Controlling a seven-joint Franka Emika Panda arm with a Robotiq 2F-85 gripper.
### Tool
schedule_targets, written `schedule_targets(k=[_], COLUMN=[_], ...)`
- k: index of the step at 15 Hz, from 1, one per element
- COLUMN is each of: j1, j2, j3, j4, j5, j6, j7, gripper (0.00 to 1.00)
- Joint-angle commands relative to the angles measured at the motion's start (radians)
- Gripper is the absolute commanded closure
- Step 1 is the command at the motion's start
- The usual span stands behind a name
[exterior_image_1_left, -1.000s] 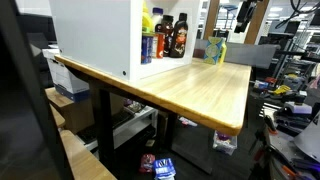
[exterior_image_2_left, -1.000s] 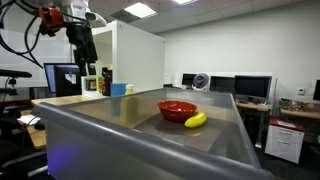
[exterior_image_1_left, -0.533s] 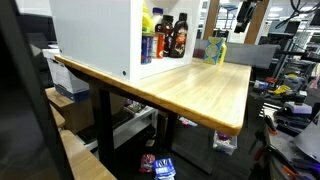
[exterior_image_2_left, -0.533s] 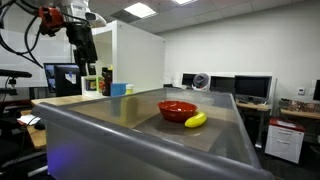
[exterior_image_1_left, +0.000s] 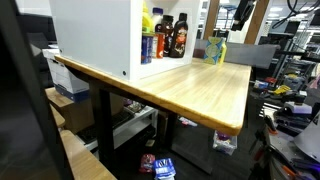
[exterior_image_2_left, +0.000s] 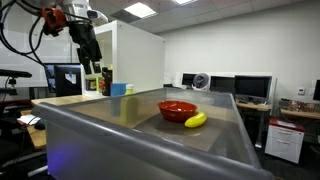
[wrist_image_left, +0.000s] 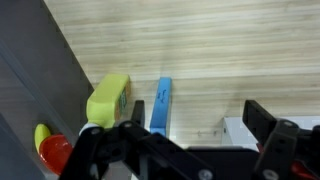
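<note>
1. Hanging at the wrist view's bottom edge, the claw (wrist_image_left: 180, 150) gapes wide apart, empty.
2. Just above it, mid-frame, lies the blue block (wrist_image_left: 160, 105) (long axis up-down, crossing the jaws' closing line).
3. Beside it, leftward, sits the yellow-green bottle (wrist_image_left: 108, 100).

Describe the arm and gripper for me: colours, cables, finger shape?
The arm shows white links with orange-red parts near the wrist, and black cables looping beside it. The gripper is black; the wrist view shows two blocky black fingers.
</note>
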Motion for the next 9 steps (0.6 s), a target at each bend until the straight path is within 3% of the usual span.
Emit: schedule_targets(k=[1, 9], j1=[0.012, 0.000], j2=[0.047, 0.074], j3=[-0.002, -0.013], j4=[0.019, -0.010], j5=[-0.003, -0.057], j6=[0.072, 0.186], j7=[0.000, -0.035], gripper=[0.00, 0.00])
